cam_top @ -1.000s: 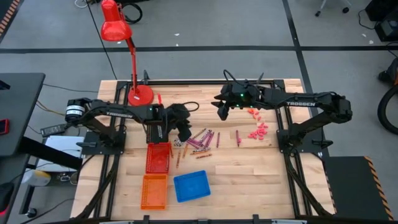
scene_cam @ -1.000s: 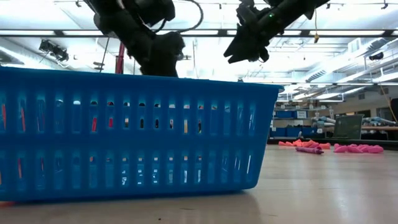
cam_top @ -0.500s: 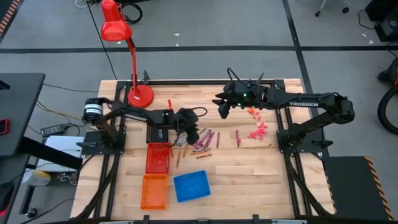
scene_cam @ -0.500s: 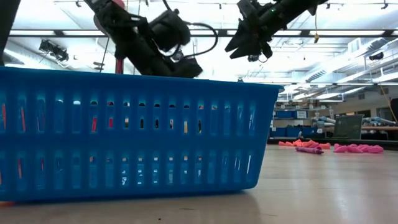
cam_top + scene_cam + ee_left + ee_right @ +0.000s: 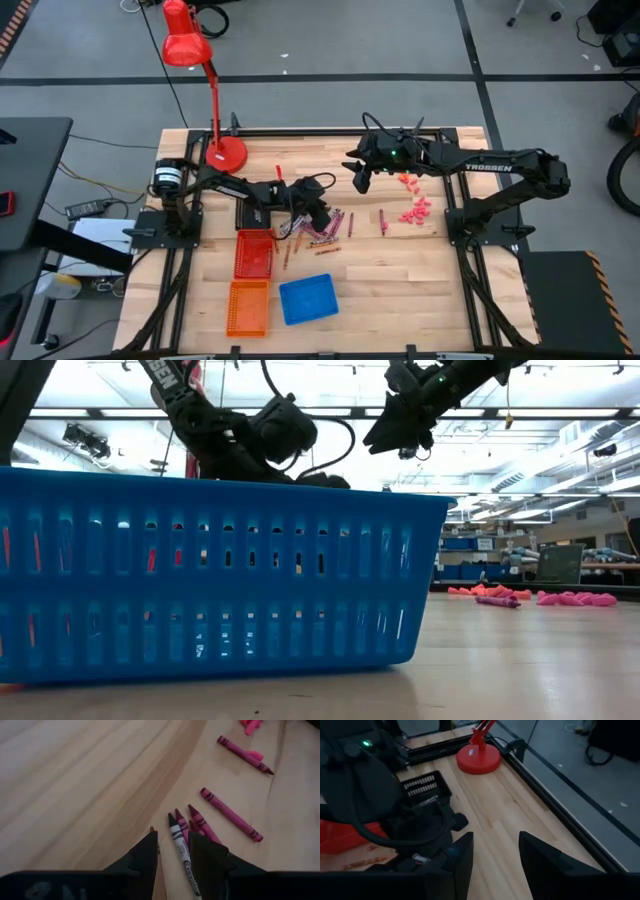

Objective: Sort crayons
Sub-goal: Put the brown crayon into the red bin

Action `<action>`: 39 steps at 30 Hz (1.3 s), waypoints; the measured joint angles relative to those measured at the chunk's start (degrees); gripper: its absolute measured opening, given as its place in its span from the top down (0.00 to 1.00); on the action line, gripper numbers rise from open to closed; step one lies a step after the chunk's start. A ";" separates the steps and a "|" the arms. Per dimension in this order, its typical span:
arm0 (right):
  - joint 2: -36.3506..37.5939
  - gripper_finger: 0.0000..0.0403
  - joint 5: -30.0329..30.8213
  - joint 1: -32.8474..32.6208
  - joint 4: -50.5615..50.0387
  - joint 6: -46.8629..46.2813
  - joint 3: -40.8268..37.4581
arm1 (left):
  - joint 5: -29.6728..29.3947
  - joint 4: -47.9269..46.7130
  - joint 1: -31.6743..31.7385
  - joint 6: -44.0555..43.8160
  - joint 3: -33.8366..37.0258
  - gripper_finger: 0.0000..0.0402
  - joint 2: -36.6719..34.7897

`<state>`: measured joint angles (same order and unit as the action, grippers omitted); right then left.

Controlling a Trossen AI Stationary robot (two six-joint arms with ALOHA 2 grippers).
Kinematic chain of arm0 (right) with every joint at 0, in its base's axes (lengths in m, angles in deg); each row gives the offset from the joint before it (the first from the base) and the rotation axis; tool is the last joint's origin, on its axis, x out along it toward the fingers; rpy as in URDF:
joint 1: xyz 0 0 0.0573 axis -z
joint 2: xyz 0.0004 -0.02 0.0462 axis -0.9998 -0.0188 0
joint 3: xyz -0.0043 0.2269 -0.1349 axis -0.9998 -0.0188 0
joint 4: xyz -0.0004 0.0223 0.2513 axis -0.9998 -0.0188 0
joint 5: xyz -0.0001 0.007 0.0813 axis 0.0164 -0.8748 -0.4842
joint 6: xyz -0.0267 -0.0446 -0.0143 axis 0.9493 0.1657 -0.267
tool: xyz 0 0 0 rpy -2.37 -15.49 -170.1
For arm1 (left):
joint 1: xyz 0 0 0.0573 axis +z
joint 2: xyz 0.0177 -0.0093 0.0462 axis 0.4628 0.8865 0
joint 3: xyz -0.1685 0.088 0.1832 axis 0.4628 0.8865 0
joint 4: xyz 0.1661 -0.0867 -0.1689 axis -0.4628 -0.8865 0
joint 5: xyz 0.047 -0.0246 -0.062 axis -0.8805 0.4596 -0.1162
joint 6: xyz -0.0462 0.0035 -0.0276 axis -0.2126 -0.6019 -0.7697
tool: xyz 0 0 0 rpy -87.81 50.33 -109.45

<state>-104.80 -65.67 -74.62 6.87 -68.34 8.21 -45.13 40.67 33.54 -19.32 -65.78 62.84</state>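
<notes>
left gripper (image 5: pixel 172 851) open astride grey crayon (image 5: pixel 182 856), right gripper (image 5: pixel 359 180) open, empty

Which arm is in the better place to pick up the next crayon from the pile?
The left. Its gripper is low at the crayon pile, fingers open, with a grey crayon lying between them. The right gripper hangs open higher, away from the pile.

Crayons (image 5: pixel 322 232) scattered flat on the wooden worktop (image 5: pixel 400 270)

Most lie in a loose magenta cluster near the middle, with a grey-silver crayon (image 5: pixel 182 856) among them, tips pointing roughly alike. Two more magenta sticks lie apart from the pile, one (image 5: pixel 230 814) just beside it and another (image 5: pixel 244 754) farther off.
</notes>
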 joint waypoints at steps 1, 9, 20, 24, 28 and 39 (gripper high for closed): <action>0.00 0.60 -0.86 0.18 0.05 0.18 0.00 | 0.00 -0.16 -0.06 -0.41 0.00 0.70 0.39; 0.00 0.60 -3.84 0.51 0.08 0.32 0.00 | -1.13 -3.38 -1.03 3.19 0.00 0.70 1.38; 0.00 0.60 -3.36 0.50 3.14 -2.65 0.00 | -2.16 -7.91 -2.84 14.67 -0.06 0.70 1.36; 0.00 0.60 -3.23 0.46 4.38 -3.31 0.00 | -3.93 -10.68 -3.78 17.07 -0.24 0.70 1.13; 0.00 0.60 -3.23 0.42 4.41 -3.29 0.00 | -4.94 -11.73 -4.10 17.48 -0.27 0.72 1.05; 0.00 0.60 -3.22 0.42 4.40 -0.08 0.00 | -5.13 -12.58 -4.28 9.13 -0.17 0.94 1.03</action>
<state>-104.80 -68.89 -74.20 11.26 -68.42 8.21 -50.26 28.09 29.26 -10.19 -65.95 63.87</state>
